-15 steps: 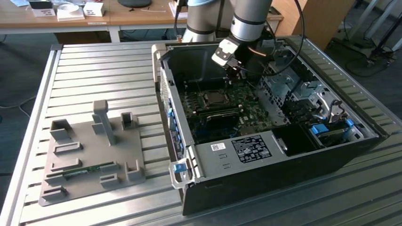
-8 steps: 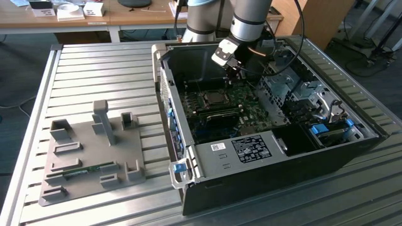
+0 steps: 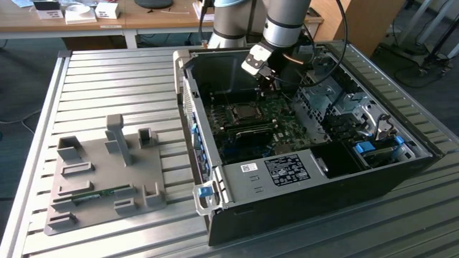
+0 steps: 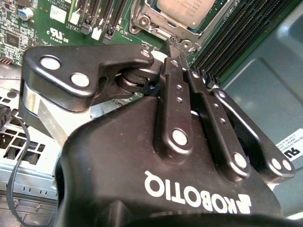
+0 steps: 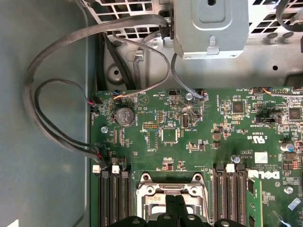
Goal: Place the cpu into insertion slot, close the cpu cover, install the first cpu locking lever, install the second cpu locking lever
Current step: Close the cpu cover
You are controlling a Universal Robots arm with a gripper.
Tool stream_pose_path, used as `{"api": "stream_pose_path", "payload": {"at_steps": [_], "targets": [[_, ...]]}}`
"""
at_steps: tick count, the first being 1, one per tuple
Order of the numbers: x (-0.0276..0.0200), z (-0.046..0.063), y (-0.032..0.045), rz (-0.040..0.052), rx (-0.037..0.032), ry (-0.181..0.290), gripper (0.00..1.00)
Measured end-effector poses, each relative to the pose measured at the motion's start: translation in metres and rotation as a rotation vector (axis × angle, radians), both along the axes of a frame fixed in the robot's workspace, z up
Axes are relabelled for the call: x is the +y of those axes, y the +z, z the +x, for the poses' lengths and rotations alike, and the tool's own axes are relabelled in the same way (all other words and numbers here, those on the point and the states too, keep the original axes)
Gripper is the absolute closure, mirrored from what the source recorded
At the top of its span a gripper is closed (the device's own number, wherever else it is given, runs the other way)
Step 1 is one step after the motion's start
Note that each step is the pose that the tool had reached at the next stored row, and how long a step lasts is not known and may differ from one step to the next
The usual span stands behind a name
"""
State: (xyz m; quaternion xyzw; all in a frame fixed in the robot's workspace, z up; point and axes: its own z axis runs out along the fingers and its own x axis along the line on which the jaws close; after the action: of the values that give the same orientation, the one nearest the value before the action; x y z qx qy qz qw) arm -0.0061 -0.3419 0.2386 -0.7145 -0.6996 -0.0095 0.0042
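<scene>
The small flat silvery-grey square cpu (image 4: 187,8), judged light, rigid, fragile, is best gripped by its edges; the black gripper (image 5: 176,204) is seen pinched narrow.

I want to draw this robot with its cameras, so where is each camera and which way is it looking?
Exterior view: off the arm, high beside the table, looking down into the open computer case; the arm and gripper show.
First wrist view: on the arm, looking down at the motherboard; the shut gripper shows.
Second wrist view: behind the gripper, looking along it at the cpu.
Shared: both wrist views show the gripper and the cpu cover.
</scene>
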Motion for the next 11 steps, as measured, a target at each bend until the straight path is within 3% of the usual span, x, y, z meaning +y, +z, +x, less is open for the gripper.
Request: {"api": "stream_pose_path", "payload": {"at_steps": [11], "targets": [[0.0,-0.02,-0.0007,0.0,-0.0019,0.0,0.89]]}}
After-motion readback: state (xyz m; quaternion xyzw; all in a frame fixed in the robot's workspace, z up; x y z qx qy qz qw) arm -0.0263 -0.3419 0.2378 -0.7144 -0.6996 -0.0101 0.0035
